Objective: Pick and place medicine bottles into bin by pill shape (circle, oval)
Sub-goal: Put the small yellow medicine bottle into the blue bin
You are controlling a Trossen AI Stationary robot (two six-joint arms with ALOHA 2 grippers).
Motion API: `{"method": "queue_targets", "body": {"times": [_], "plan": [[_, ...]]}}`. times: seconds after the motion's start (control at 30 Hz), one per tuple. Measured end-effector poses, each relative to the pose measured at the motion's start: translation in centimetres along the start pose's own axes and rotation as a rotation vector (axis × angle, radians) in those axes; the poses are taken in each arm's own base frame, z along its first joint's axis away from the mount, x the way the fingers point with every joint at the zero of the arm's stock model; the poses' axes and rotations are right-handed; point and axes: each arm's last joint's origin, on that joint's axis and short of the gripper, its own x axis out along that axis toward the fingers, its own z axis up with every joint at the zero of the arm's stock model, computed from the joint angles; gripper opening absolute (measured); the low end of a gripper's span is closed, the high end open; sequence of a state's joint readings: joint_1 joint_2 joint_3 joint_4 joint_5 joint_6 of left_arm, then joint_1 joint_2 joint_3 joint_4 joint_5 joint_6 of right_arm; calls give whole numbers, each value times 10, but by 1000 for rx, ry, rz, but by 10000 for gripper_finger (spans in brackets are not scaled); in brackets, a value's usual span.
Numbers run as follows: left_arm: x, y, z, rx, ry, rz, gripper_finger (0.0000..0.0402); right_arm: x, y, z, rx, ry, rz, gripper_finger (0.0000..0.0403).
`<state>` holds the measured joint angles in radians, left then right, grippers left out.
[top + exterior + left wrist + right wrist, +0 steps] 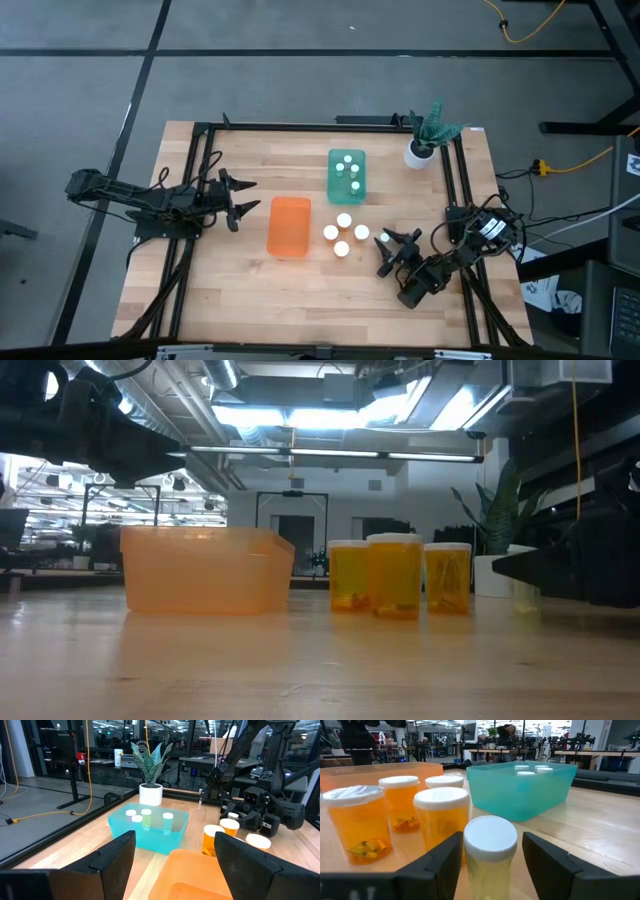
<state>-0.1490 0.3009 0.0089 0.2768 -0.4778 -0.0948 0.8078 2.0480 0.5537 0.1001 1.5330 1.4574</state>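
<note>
A narrow medicine bottle [490,836] with a white cap and a pale body stands upright on the table. My right gripper [492,851] is open and lies level, one finger on each side of this bottle with a slim gap on each side. To the left of it stand several wider orange bottles [343,233] with white caps. The teal bin [347,175] holds four capped bottles [146,817]. The orange bin [289,226] shows nothing in it. My left gripper [240,198] waits open, left of the orange bin and above the table.
A white pot with a green plant [424,140] stands at the far right corner, beside the black frame rail [452,180]. Bare wood lies along the table's near edge and left of the orange bin.
</note>
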Motion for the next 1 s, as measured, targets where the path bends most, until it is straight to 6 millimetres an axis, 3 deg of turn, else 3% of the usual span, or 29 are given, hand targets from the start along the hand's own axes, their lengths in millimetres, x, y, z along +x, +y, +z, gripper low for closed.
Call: {"method": "queue_targets", "body": {"times": [0.33,0.53,0.8,1.0], "plan": [[0,0,0,0,0,0,263,-5,1,1,7,-6,19,212],[0,0,0,0,0,-1,263,-11,2,17,11,-33,40,213],[0,0,0,-1,0,-1,263,-12,-1,54,4,-14,42,213],[0,0,0,-1,1,0,263,-13,3,105,38,155,88,213]]}}
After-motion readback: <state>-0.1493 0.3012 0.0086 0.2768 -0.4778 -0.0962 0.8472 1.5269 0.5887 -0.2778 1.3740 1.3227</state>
